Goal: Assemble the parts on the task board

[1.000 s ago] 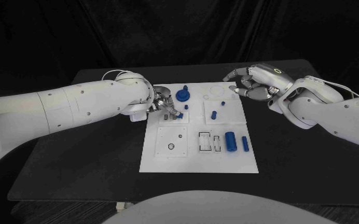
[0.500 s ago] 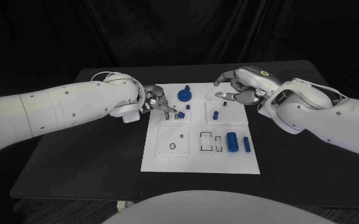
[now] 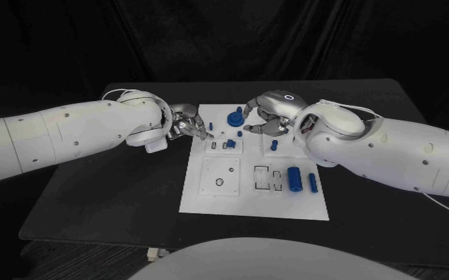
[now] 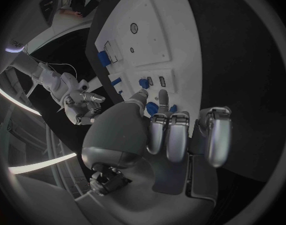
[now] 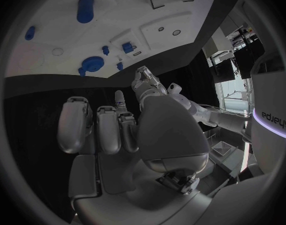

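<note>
— Black curtains hang behind the black table (image 3: 112, 196). From the head view, where do things stand?

— The white board (image 3: 252, 196) lies mid-table. The left hand (image 3: 184, 124) is at its far-left corner, fingers bent toward a small blue piece (image 3: 229, 143) in a raised square block; whether it touches that piece I cannot tell. The right hand (image 3: 266, 115) hovers over the board's far edge beside a round blue knob (image 3: 235, 119), fingers curled with nothing visible in them. A blue cylinder (image 3: 294, 177) and a thinner blue bar (image 3: 313, 183) lie loose on the right side.

— And the left wrist view?

— The left hand (image 4: 174, 130) has its fingers nearly closed, holding nothing, tips stretched toward the blue pieces (image 4: 143, 83) at the board's edge.

— The right wrist view?

— The right hand (image 5: 118, 130) holds nothing, its fingers together and curled, above the knob (image 5: 92, 63) and the cylinder (image 5: 85, 9).

— What might go wrong?

— Both hands crowd the same end of the board, so I judge they could collide, or a finger could knock a seated piece askew.

— Any writing?

— Part of a word on the robot's arm in the right wrist view, reading roughly "harpa".
</note>
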Controlling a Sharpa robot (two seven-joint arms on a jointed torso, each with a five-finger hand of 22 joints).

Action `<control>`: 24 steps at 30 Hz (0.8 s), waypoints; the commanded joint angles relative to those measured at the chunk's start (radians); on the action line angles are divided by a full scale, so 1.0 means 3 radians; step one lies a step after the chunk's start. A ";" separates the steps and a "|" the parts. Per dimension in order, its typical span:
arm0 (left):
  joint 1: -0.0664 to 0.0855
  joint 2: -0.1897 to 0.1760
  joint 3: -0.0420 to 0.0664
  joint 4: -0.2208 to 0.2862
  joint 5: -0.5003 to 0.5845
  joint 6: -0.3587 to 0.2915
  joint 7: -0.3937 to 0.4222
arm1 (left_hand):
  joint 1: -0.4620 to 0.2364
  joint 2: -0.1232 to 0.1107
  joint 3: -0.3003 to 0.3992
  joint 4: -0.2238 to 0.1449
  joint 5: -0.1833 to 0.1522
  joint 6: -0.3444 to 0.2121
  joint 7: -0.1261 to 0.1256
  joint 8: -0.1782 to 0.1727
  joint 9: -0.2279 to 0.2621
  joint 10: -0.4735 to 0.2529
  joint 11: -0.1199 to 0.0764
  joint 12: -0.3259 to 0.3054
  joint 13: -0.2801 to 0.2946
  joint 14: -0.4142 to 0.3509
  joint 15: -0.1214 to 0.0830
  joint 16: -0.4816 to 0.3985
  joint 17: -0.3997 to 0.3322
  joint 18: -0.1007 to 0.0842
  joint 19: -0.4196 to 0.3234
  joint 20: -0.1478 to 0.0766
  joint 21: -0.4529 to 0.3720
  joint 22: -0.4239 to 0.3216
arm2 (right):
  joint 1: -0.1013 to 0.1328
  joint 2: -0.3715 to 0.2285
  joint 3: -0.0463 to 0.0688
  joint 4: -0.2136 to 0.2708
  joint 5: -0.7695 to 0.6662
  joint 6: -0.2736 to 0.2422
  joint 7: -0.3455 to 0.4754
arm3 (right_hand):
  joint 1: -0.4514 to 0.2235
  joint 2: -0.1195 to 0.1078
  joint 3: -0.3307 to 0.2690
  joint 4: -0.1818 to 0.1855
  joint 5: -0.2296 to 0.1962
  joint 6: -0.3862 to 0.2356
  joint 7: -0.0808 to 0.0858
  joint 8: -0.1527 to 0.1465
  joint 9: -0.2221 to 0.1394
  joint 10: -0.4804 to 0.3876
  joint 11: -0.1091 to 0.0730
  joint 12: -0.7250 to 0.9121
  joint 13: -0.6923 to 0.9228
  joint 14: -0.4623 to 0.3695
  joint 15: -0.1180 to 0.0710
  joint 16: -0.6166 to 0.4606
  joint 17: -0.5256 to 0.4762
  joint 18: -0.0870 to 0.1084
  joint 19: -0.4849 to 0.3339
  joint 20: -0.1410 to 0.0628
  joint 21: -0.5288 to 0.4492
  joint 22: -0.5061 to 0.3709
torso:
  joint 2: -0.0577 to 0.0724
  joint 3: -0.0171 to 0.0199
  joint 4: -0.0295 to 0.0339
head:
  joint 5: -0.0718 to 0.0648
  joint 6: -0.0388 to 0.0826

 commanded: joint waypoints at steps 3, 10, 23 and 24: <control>0.0012 -0.0048 0.0003 0.0056 0.0027 -0.0057 0.0082 | 0.0029 0.0011 -0.0007 -0.0013 0.0022 -0.0022 0.0001 0.0021 0.0009 0.0349 0.0030 0.0012 0.0877 0.0346 0.0027 0.0009 0.0878 0.0065 -0.0007 0.0023 -0.0021 0.0665 | -0.0053 0.0162 0.0003 -0.0118 -0.0290 0.0248 -0.0455 | -0.0053 -0.0007 -0.0027 -0.0017 0.0025 0.0006 0.0002 0.0012 0.0022 0.0245 0.0010 0.0018 0.0703 0.0188 0.0015 0.0008 0.0001 -0.0024 0.0017 0.0011 -0.0010 0.0529 | 0.0007 -0.0013 0.0024 | -0.0022 -0.0001; 0.0014 -0.0083 0.0003 0.0086 0.0027 -0.0015 0.0082 | 0.0019 0.0025 -0.0027 0.0010 -0.0022 -0.0010 -0.0007 0.0083 0.0055 0.0349 0.0026 0.0012 0.0877 0.0346 0.0027 0.0009 0.0878 0.0064 -0.0001 0.0027 -0.0019 0.0671 | -0.0136 0.0354 0.0003 -0.0277 -0.0366 0.0390 -0.0647 | -0.0183 -0.0020 -0.0092 -0.0009 -0.0104 -0.0009 -0.0008 0.0023 0.0091 0.0234 0.0003 0.0013 0.0688 0.0178 0.0010 -0.0011 -0.0042 -0.0014 0.0004 0.0007 -0.0059 0.0519 | 0.0009 -0.0049 0.0061 | -0.0074 -0.0001; 0.0015 -0.0076 0.0002 0.0066 0.0027 0.0074 0.0086 | 0.0016 0.0047 -0.0032 0.0027 -0.0047 -0.0001 -0.0016 0.0117 0.0077 0.0349 0.0022 0.0012 0.0877 0.0346 0.0025 0.0009 0.0878 0.0073 -0.0029 0.0027 -0.0044 0.0657 | -0.0259 0.0528 0.0003 -0.0469 -0.0388 0.0469 -0.0680 | -0.0164 -0.0015 -0.0086 -0.0051 -0.0075 -0.0020 -0.0009 0.0017 0.0114 0.0226 0.0002 0.0008 0.0676 0.0176 0.0008 -0.0018 -0.0057 -0.0011 0.0002 0.0005 -0.0072 0.0517 | 0.0009 -0.0053 0.0062 | -0.0110 -0.0001; 0.0015 -0.0075 0.0002 0.0065 0.0027 0.0077 0.0087 | 0.0016 0.0050 -0.0031 0.0029 -0.0047 -0.0001 -0.0016 0.0119 0.0078 0.0349 0.0022 0.0012 0.0877 0.0346 0.0025 0.0009 0.0878 0.0076 -0.0040 0.0027 -0.0053 0.0651 | -0.0265 0.0532 0.0003 -0.0476 -0.0388 0.0467 -0.0679 | -0.0164 -0.0015 -0.0086 -0.0051 -0.0075 -0.0020 -0.0009 0.0017 0.0114 0.0226 0.0002 0.0008 0.0676 0.0176 0.0008 -0.0018 -0.0057 -0.0011 0.0002 0.0005 -0.0072 0.0517 | 0.0010 -0.0051 0.0063 | -0.0113 -0.0001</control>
